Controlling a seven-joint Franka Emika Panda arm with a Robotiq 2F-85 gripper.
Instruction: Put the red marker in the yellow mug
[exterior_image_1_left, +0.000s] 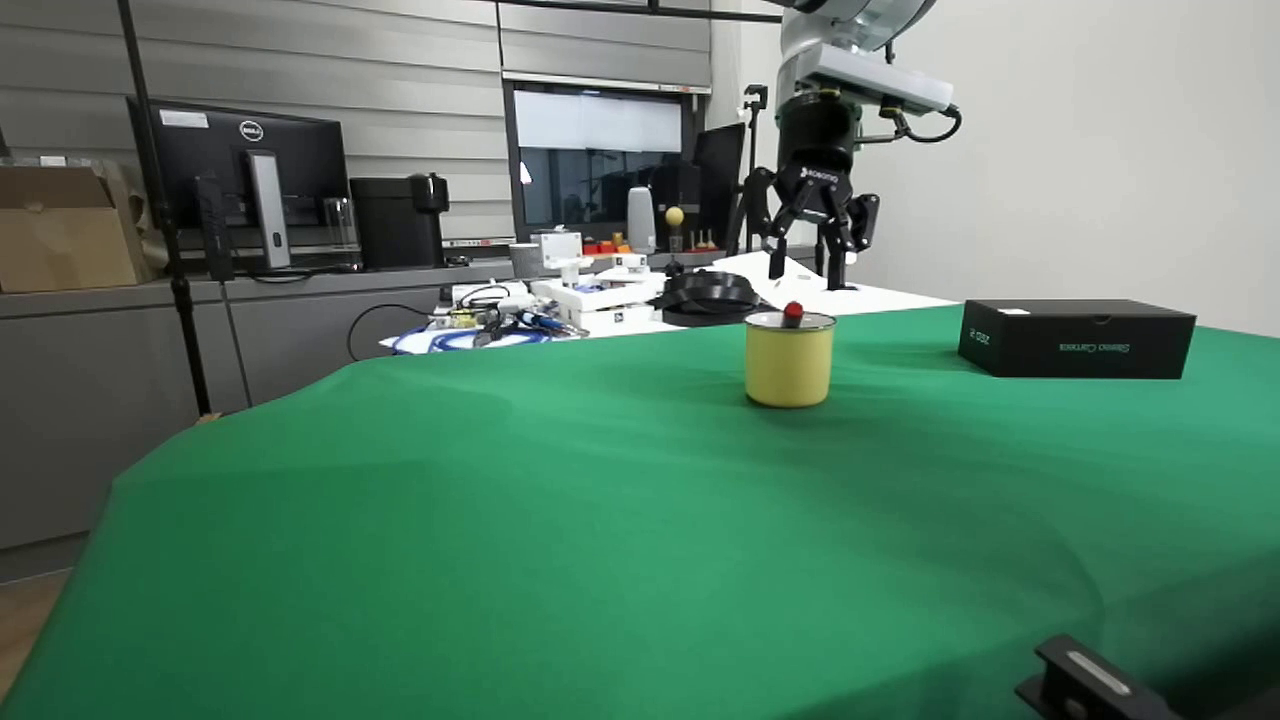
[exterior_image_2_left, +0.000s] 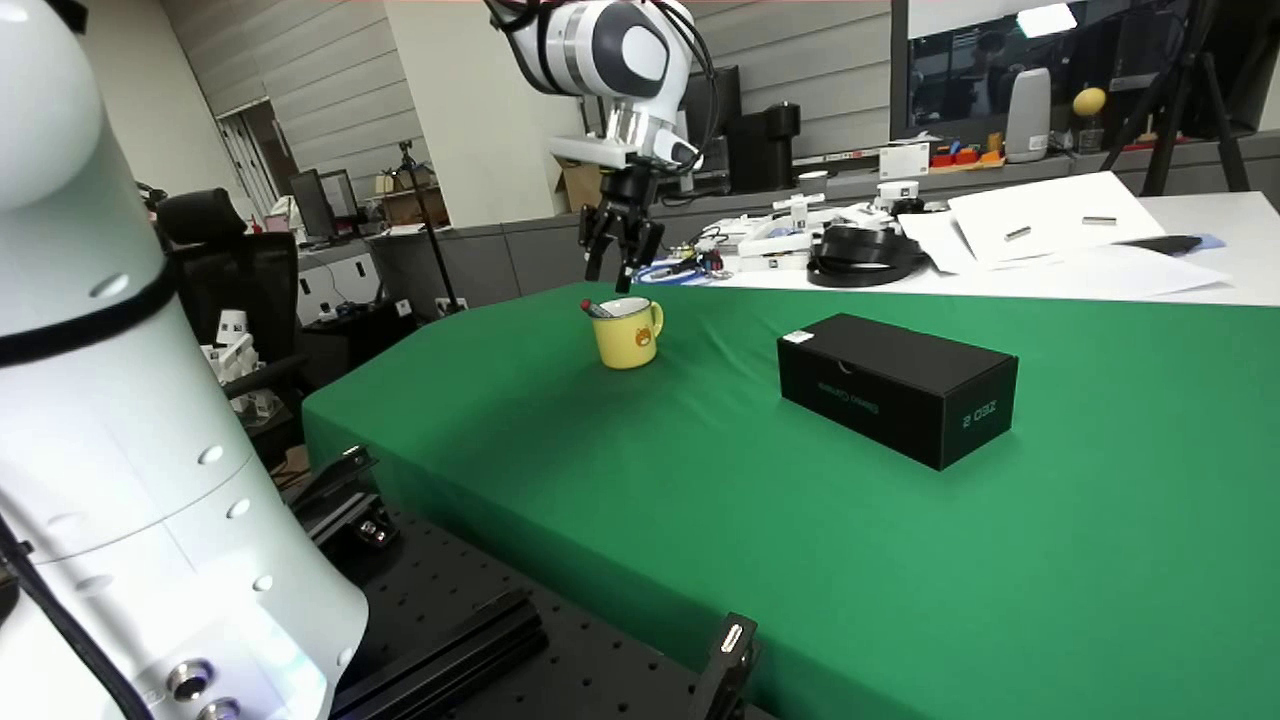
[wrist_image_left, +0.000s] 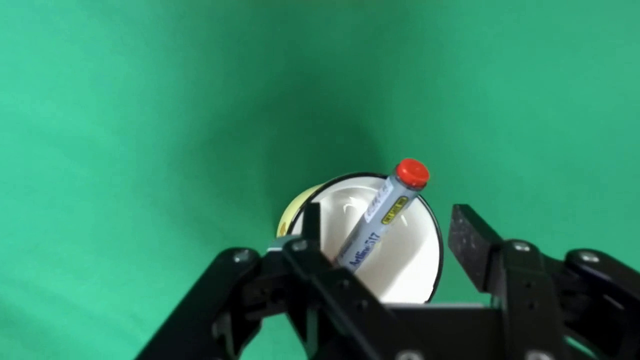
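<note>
The yellow mug stands upright on the green cloth; in an exterior view its handle and a small picture show. The red marker has a grey body and a red end. It leans inside the mug, with its red end sticking out over the rim; this end also shows in both exterior views. Its lower end is hidden behind a finger in the wrist view. My gripper is open and empty. It hangs above the mug, apart from mug and marker, in both exterior views.
A flat black box lies on the green cloth, to one side of the mug. A white table with papers, cables and a black coil stands beyond the cloth. Black clamps and a perforated base plate are near the robot's base.
</note>
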